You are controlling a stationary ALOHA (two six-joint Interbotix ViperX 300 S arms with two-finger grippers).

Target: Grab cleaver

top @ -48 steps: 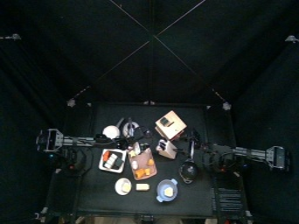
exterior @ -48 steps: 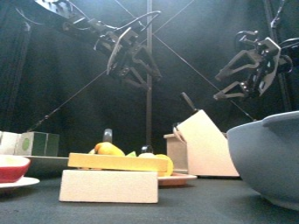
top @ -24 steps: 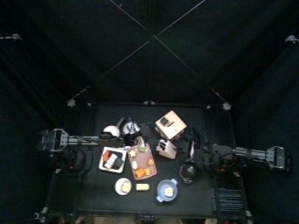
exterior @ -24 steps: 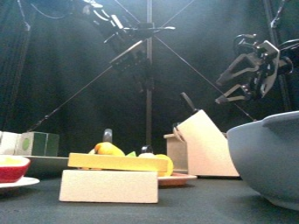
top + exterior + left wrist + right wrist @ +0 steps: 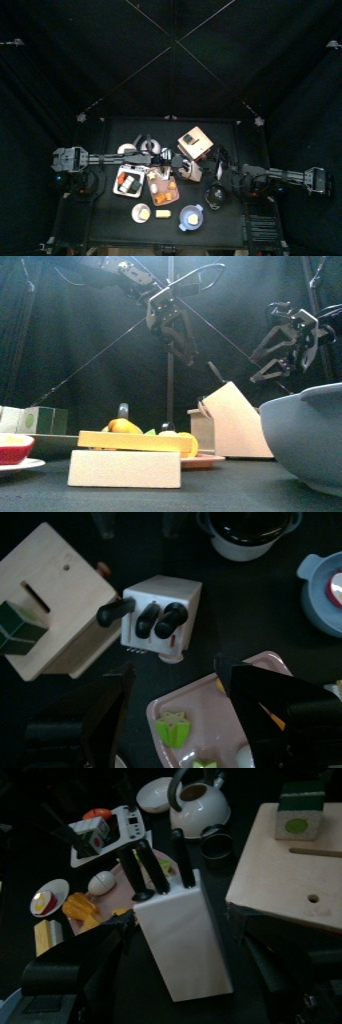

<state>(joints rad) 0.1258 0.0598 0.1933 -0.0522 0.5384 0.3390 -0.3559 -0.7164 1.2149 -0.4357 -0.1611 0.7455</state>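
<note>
**A:** Where's the cleaver?

**B:** I take it to be in the white, box-shaped knife block (image 5: 160,622), middle of the left wrist view. It stands just beside the pale wooden box with a green cube on it (image 5: 51,597). Three rounded black handles (image 5: 150,615) stick out of the block and every blade is hidden, so I can't tell which one is the cleaver.

**A:** And how will it handle?

**B:** My guess is heavy toward the blade, with rigid steel and a smooth, slightly slick handle. I'd grip across the handle close to the block, then draw it straight out along the slot so the block doesn't tip.

**A:** What are the tools doing?

**B:** In the front view, the left gripper (image 5: 183,348) hangs at upper centre above the table with its jaws spread wide and empty. The right gripper (image 5: 274,368) sits at upper right, also wide open and empty.

**A:** What's nearby?

**B:** There's a glossy white pot with a dark opening (image 5: 251,527), a pale blue bowl (image 5: 325,597) and a pink tray with food pieces (image 5: 201,697). They're all hard and smooth, and the tray is nearest the block.
</note>
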